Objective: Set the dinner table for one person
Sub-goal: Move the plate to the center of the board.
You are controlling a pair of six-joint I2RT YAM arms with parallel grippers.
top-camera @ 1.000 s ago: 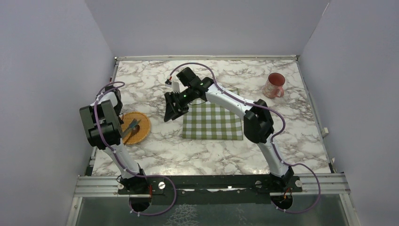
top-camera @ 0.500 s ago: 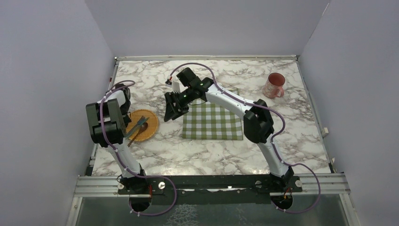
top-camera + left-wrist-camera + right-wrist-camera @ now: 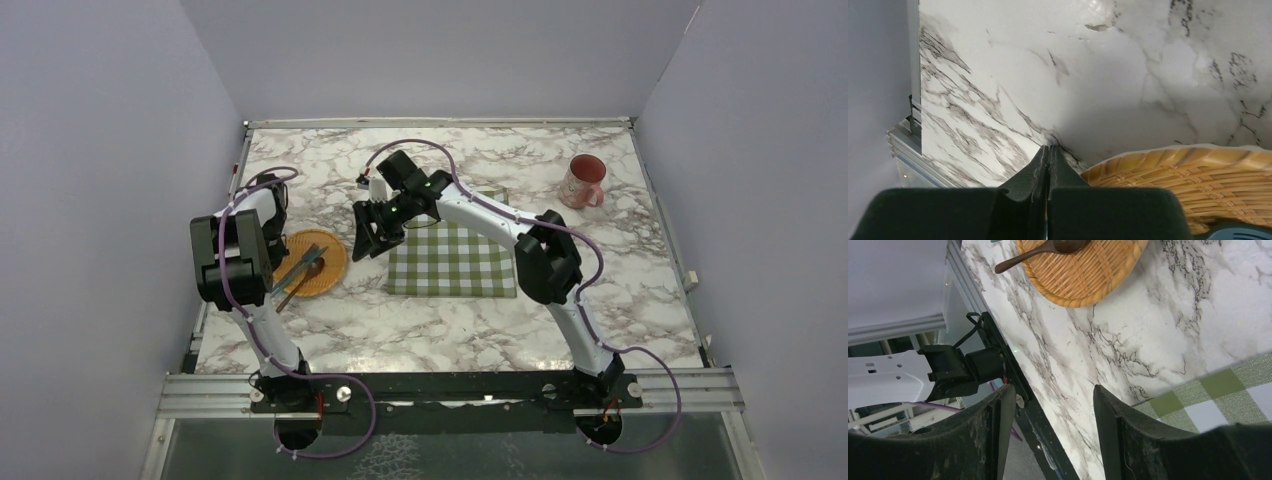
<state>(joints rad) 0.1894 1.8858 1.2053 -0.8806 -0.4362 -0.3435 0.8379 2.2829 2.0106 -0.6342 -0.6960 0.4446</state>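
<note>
The dinner table (image 3: 450, 320) is white marble with grey veins. A round wicker plate (image 3: 314, 263) lies at its left, carrying a grey fork (image 3: 301, 264) and a brown wooden spoon (image 3: 297, 286). My left gripper (image 3: 1049, 148) is shut with nothing in it, its tip down at the tabletop against the wicker plate (image 3: 1188, 170) on that plate's left rim. My right gripper (image 3: 365, 238) hangs open and empty above the left edge of the green checked cloth (image 3: 450, 258). In the right wrist view the plate (image 3: 1083, 270) and spoon (image 3: 1038, 250) lie beyond the open right gripper (image 3: 1053, 390).
A pink mug (image 3: 583, 181) stands at the back right of the table. Grey walls close in the left, back and right sides. The metal frame (image 3: 450, 385) with both arm bases runs along the near edge.
The wicker plate with its fork and spoon has slid to the right, toward the cloth, with my shut left gripper behind it. My right gripper has shifted slightly.
</note>
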